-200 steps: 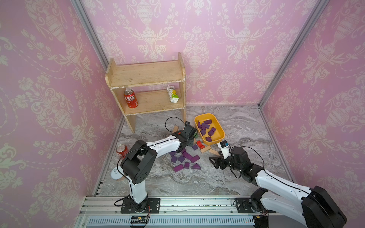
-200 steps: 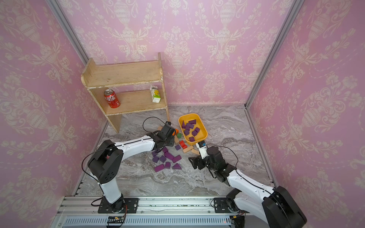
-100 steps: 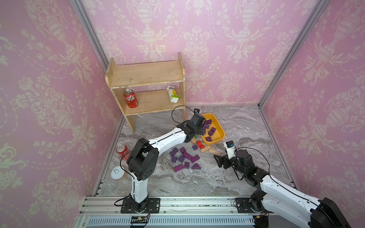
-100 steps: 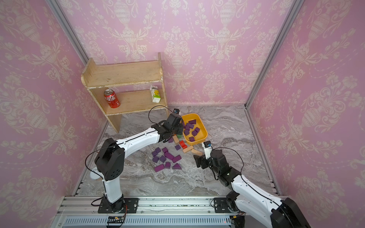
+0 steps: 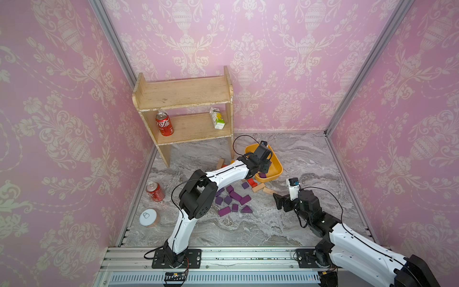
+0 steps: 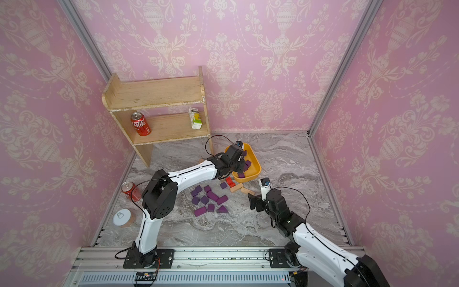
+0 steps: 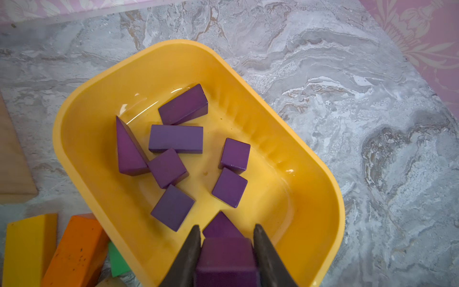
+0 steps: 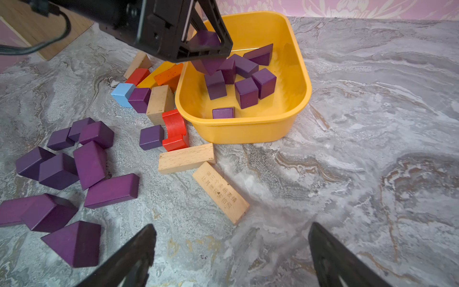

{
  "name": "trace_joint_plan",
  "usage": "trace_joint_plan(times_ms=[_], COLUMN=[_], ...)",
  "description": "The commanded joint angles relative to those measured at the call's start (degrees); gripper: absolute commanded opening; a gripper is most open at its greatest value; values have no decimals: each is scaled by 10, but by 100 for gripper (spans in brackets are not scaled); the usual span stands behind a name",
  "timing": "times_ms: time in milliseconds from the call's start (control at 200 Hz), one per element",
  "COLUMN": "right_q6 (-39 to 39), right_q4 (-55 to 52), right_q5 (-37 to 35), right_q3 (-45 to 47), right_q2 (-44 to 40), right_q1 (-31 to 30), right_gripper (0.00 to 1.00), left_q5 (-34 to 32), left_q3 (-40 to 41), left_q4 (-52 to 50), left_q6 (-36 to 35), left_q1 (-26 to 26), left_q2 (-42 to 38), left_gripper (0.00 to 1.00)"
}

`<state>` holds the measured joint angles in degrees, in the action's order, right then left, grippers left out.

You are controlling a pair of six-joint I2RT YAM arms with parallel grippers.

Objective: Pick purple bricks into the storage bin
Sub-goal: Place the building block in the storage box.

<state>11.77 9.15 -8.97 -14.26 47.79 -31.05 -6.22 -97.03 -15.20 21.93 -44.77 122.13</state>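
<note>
The whole cell is wrapped in pink damask wallpaper (image 5: pixel 273 49) on three sides, with aluminium posts (image 5: pixel 354 82) running up the two far corners. The floor is a grey marble-look tabletop (image 5: pixel 305 154). A metal rail (image 5: pixel 236 258) runs along the near edge, and both arms are bolted to it. Far left there's a wooden shelf (image 5: pixel 183 92) against the wall, with a red cola can (image 5: pixel 164 123) and a little juice carton (image 5: pixel 217 118) on its lower board. Another red can (image 5: pixel 155 191) and a white-lidded tin (image 5: pixel 148 218) sit by the left wall, well apart from the blocks.

The yellow-orange storage bin (image 5: pixel 280 167) sits on the marble around the middle, a bit toward the far side. The left gripper (image 7: pixel 226 231) hangs over it, pinching one purple brick (image 7: pixel 226 258) tight between its jaws. More purple ones lie inside the bin.

The rest of the purple bricks (image 8: pixel 89 164) are in a loose heap on the marble, near and left of the bin, and they show in both top views. Between heap and bin there's a jumble of other blocks (image 8: pixel 173 129): red, tan, orange, yellow, light blue.

The right gripper (image 8: pixel 232 225) is empty, jaws spread wide, hovering above bare marble on the near side of the bin, right of the heap.
</note>
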Motion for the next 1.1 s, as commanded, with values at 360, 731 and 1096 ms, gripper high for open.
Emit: trace_joint_plan(times_ms=[360,731,1096], right_q6=[3,2,2], right_q4=[7,10,6], right_q5=[-23,-16,-7], right_q3=[5,5,-1], right_q2=[23,31,43], right_q1=[0,0,1], right_gripper=[100,100,100], left_q5=[21,-7,-141], left_q3=[1,16,106], left_q4=[-21,-25,0], left_q6=[19,9,-18], left_q1=[-1,-2,2], left_q2=[26,-8,-111], left_gripper=[38,67,72])
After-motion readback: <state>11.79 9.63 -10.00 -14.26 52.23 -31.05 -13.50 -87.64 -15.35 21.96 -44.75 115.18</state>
